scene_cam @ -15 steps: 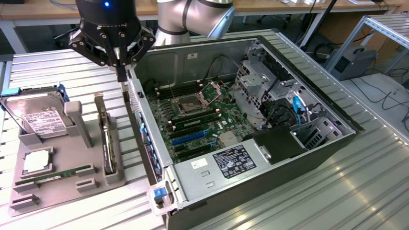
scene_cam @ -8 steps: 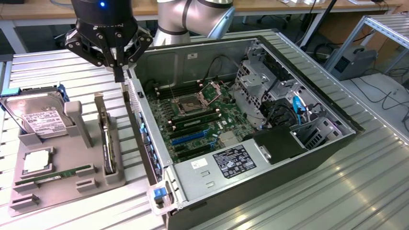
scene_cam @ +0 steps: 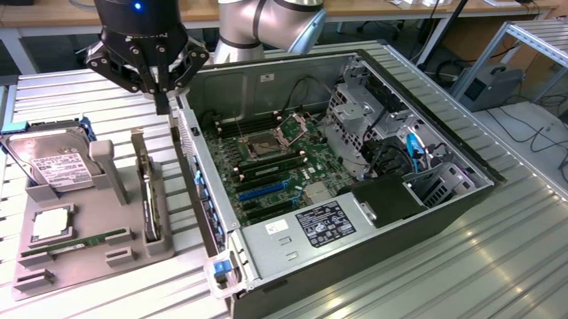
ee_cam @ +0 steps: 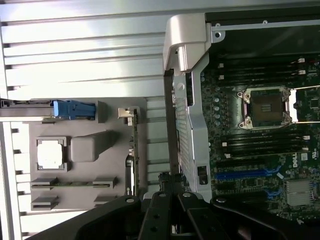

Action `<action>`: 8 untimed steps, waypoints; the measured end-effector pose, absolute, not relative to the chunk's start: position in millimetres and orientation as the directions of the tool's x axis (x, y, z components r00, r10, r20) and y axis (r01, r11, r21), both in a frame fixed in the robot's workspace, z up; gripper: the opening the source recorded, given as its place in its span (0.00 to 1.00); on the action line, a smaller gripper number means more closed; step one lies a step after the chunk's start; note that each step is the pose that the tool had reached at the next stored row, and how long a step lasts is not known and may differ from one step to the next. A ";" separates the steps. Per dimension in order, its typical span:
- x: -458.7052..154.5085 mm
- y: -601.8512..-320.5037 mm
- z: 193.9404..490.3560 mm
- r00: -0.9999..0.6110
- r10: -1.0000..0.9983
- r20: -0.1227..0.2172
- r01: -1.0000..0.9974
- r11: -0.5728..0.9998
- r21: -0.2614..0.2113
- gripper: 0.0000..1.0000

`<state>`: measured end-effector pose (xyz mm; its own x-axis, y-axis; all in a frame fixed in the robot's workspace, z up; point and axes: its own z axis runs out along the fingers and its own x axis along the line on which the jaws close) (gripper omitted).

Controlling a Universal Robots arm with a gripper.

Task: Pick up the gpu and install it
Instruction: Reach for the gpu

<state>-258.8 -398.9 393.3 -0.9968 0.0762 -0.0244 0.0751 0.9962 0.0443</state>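
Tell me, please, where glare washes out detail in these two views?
Wrist view: strong glare bleaches the ribbed table and the pale chip in the tray; exterior view: only soft reflected streaks on the table, the computer case evenly lit.

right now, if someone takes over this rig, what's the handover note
Gripper: shut, nothing seen in it, above the gap between the gray tray and the rear wall of the open computer case.
Gpu: standing on edge in its tray slot, not gripped.
Done: nothing that shows yet.
Left: gpu not picked up, not installed in the case.
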 end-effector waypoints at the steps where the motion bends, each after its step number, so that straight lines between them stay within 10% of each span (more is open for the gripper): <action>1: -259.2 -398.9 393.3 -0.997 0.076 -0.024 0.075 0.996 0.044 0.11; 8: -262.3 -398.9 393.4 -0.997 0.076 -0.024 0.075 0.996 0.044 0.11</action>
<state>-262.3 -398.9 393.4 -0.9968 0.0762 -0.0244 0.0751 0.9962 0.0443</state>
